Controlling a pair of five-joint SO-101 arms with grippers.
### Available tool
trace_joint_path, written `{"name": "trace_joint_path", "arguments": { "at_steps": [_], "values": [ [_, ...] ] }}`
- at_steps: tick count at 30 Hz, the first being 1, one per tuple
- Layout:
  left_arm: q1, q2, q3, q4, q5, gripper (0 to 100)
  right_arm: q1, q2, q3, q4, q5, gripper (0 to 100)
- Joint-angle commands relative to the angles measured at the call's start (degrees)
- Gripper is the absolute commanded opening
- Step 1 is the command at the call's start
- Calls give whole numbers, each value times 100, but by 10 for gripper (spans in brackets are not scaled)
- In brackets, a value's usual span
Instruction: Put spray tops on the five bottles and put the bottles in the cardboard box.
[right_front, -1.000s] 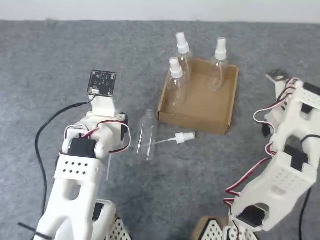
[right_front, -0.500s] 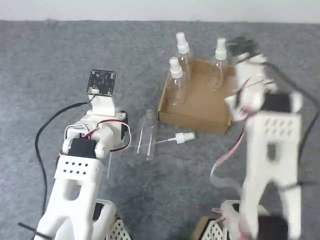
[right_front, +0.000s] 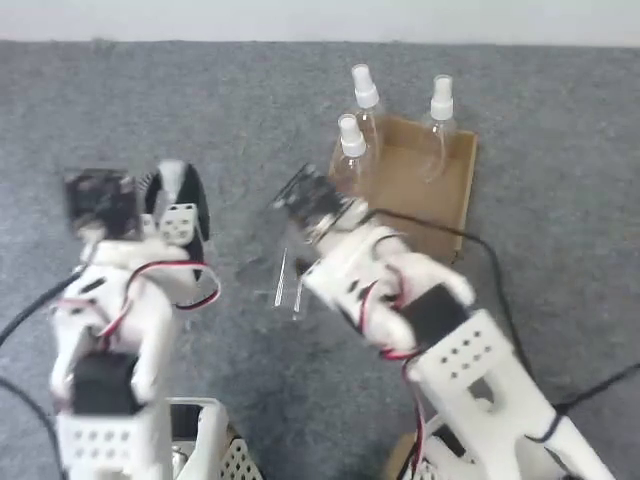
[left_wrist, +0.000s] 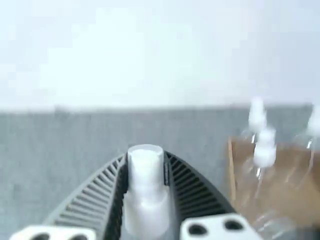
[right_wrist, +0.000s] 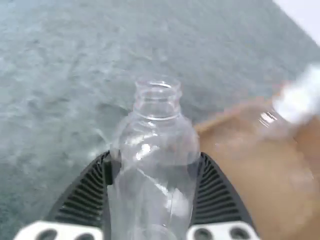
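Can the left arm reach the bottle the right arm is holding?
Probably yes. The bottle's open neck sticks out past the right gripper, uncovered, and a clear bottle lies on the carpet between the arms. The left gripper holds a spray top.

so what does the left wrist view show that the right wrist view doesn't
Left wrist view: the left gripper clamped on a white spray top, with a pale wall behind. Right wrist view: the right gripper clamped on an uncapped clear bottle. Both: the grey mat, the cardboard box and a capped bottle at the box.
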Motion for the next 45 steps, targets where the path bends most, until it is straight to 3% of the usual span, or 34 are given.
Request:
{"name": "trace_joint_path", "arguments": {
  "at_steps": [1, 12, 18, 30, 36, 45],
  "values": [
    [-9, -97, -1270, 325, 62, 10, -611, 31, 730, -1138, -70, 7],
    [53, -62, -1780, 343, 2031, 10, -884, -1033, 2690, -3477, -114, 7],
    [730, -53, -1727, 88, 2040, 10, -910, -1675, 3332, -3820, -123, 7],
    [695, -44, -312, -1275, 1943, 10, -919, -1947, 3552, -3864, -123, 7],
    [1046, -105, 312, -1266, 1943, 10, -910, -1947, 3560, -3864, -132, 7],
    [1433, -105, 681, -519, 1670, 10, -892, -1965, 3560, -3864, -721, 7]
  ]
}}
